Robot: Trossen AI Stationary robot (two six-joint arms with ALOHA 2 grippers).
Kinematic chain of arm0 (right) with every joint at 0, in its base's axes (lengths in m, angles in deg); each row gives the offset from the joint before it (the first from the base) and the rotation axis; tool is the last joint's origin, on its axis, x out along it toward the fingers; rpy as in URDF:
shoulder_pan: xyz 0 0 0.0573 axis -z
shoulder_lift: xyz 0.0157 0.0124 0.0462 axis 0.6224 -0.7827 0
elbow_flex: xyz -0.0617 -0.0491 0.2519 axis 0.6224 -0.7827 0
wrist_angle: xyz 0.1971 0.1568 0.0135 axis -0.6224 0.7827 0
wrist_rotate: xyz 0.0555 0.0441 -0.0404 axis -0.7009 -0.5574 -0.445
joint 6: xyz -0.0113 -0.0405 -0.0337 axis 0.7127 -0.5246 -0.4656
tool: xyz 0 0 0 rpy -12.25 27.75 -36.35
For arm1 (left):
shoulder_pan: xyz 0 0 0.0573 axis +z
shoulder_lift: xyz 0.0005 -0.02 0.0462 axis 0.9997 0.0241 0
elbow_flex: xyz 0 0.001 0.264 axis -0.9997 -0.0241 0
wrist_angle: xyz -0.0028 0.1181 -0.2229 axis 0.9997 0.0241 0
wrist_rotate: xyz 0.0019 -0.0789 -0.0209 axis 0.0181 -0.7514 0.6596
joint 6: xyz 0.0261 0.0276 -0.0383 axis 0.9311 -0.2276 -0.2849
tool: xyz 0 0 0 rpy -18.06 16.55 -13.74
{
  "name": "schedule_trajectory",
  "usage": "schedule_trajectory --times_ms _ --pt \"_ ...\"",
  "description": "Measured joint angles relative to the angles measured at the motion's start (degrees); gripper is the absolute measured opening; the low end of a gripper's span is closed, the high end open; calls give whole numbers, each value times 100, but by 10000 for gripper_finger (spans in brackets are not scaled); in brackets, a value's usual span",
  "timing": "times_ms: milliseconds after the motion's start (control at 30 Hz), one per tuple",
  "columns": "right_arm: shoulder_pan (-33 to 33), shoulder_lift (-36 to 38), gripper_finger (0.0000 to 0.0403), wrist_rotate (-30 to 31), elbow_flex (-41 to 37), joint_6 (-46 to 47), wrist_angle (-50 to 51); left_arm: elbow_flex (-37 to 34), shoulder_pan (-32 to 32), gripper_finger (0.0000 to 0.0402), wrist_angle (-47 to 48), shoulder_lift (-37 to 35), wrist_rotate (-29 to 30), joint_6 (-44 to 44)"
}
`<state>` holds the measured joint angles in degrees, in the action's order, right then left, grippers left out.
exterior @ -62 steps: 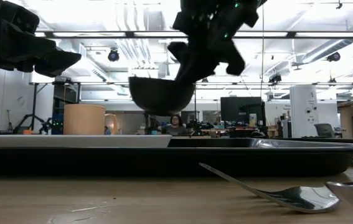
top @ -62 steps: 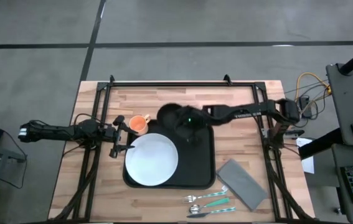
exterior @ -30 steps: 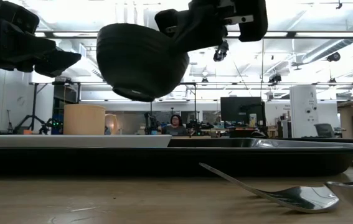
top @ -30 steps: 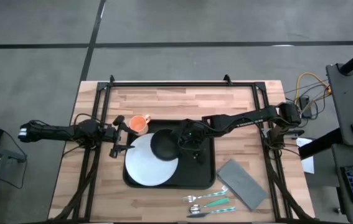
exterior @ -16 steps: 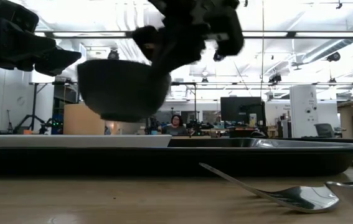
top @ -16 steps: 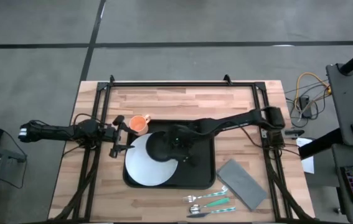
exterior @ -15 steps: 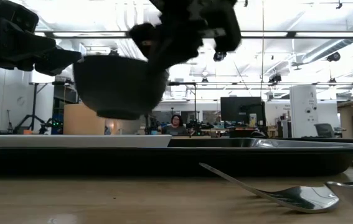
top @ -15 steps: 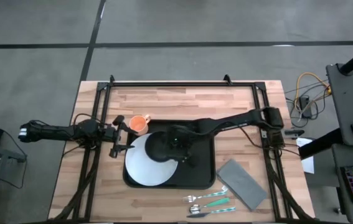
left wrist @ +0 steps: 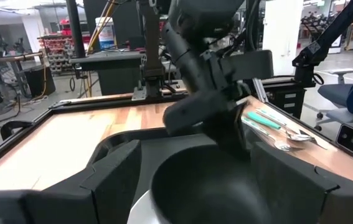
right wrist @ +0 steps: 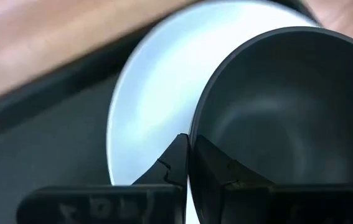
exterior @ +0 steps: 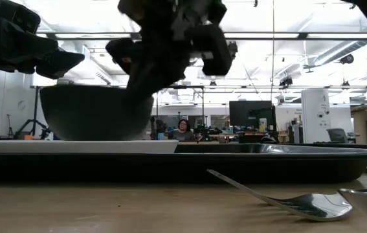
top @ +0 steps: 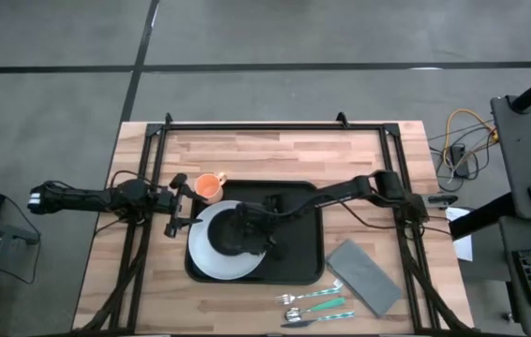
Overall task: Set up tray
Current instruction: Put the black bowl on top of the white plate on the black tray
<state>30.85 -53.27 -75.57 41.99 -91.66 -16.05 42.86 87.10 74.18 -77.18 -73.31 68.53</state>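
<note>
Since two seconds ago my right end effector (top: pixel 251 227) has carried the bowl (top: pixel 234 232) from the tray's far edge across and down onto the plate (top: pixel 211 257); the left arm has not shifted.

Nearest me on the counter (top: pixel 274 154) lie the cutlery (top: pixel 314 304) and the napkin (top: pixel 366 275), both off the tray (top: pixel 302 253). Next comes the tray itself, mid-counter, with the plate on its left half and the bowl on or just above the plate. My right end effector is clamped on the bowl's rim, one finger inside and one outside. In the tray's far left corner stands the cup (top: pixel 209 186), and my left end effector (top: pixel 179 200) waits beside it with its fingers spread apart.

I judge the tray stiff and fairly light when bare, but awkward now that it carries crockery, and its smooth surface would let the plate slide if tilted. The raised rim on a long side is the place to grip, keeping it level.

My right wrist view shows the pinch on the rim (right wrist: pixel 192 146) plainly, which the high view hides under the arm. From the low view the bowl's base (exterior: pixel 89 136) seems level with the plate's top, suggesting contact, though I cannot be certain. Only the high view gives the whole layout.
</note>
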Motion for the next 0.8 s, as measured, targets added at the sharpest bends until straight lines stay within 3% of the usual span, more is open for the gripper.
schedule_trajectory --times_ms 800 --pt "-20 -205 8 -17 -29 108 -562 7 -4 280 -2 0 -2 0"
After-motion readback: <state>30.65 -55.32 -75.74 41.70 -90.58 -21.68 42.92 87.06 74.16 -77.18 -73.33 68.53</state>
